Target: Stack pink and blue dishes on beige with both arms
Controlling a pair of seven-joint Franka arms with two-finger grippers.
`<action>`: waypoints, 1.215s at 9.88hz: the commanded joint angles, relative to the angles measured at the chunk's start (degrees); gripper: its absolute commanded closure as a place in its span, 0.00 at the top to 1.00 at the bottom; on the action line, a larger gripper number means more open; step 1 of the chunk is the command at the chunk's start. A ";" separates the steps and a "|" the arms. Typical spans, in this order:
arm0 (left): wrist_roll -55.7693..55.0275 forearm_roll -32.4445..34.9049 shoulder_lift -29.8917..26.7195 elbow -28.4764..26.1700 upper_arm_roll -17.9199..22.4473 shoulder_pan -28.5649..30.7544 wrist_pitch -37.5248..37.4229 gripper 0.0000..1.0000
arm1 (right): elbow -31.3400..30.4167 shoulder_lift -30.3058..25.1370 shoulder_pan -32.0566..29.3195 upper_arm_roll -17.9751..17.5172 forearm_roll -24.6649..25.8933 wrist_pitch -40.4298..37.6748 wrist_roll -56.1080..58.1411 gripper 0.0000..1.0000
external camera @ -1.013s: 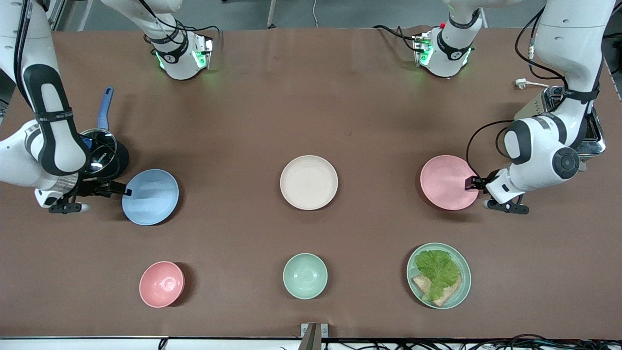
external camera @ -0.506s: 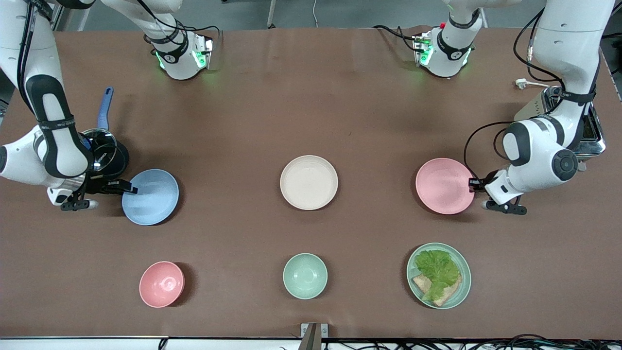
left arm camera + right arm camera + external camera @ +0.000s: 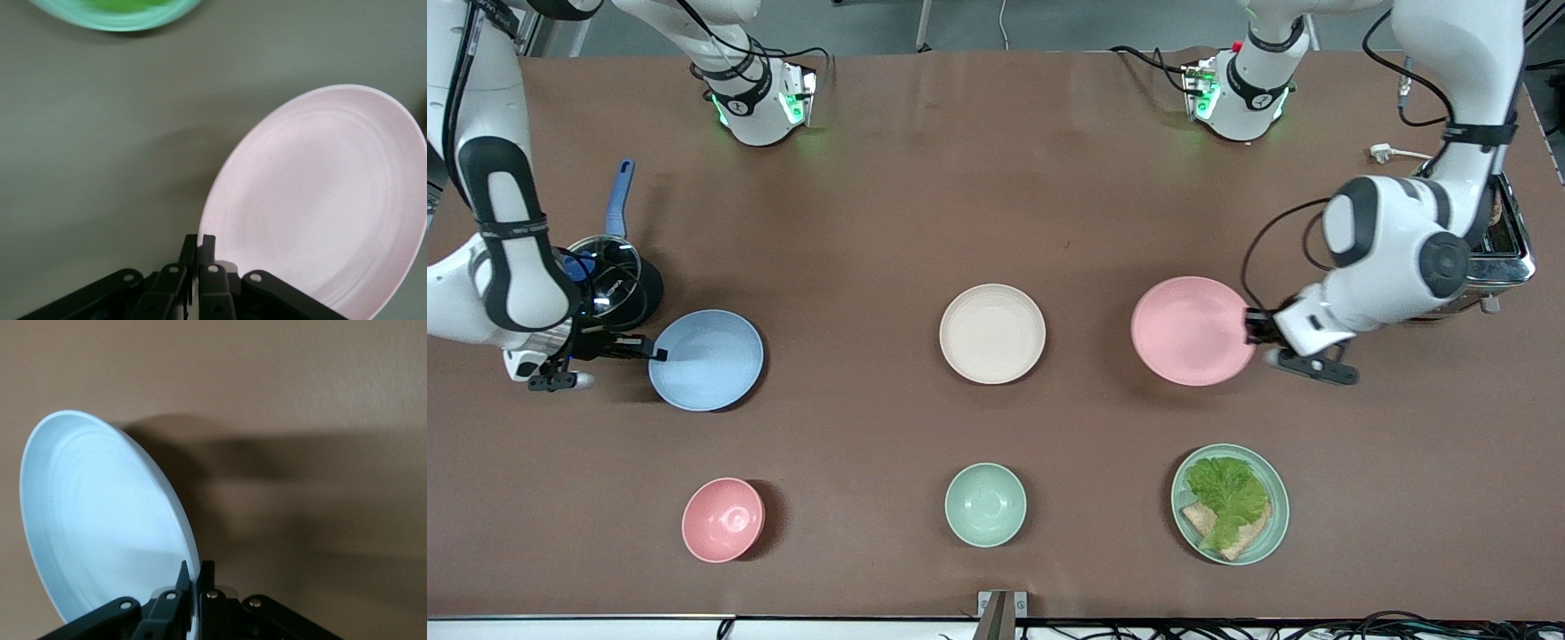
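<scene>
Beige plate sat flat at the middle of the worktop, between the two carried plates and in line with both, so each arm's travel was a straight run inward along the worktop's length. Pink plate hung from the left gripper, whose jaws were pinching the rim on the side toward the left arm's end; the plate's whole disc therefore reached out ahead of the jaws toward the beige one, and it was lifted, with a shadow under it in the left wrist view. Blue plate was held the same way by the right gripper, jaws clamped on the rim toward the right arm's end, disc pointing inward, tilted up off the surface. By my reading the pink plate lay nearer to the beige plate than the blue one did, so the left arm seemed placed to arrive first, and the blue plate would then go on top. Because each grip was at the outer rim, the jaws should stop short of the beige plate's edge for the discs to centre.
</scene>
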State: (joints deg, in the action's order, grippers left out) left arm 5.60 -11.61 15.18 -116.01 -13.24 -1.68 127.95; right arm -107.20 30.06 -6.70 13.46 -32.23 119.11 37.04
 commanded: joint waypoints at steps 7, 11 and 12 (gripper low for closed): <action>-48.71 14.02 19.52 6.06 -16.20 -8.33 18.90 0.04 | 17.11 -5.10 5.38 -13.41 13.15 -23.14 -44.44 0.00; -58.06 21.36 23.57 7.98 -16.29 -10.18 21.02 0.08 | 12.23 -7.46 5.47 -25.20 13.50 -17.47 -54.51 0.00; -58.16 21.45 23.84 8.69 -16.38 -10.62 21.03 0.26 | 8.36 -8.52 5.39 -28.72 13.50 -13.07 -56.79 0.01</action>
State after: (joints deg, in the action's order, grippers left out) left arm -50.98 8.21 36.37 -109.06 -29.70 -11.59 148.38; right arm -91.87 25.40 -0.28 -10.91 -19.73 101.24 -16.63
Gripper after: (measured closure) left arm 0.921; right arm 0.943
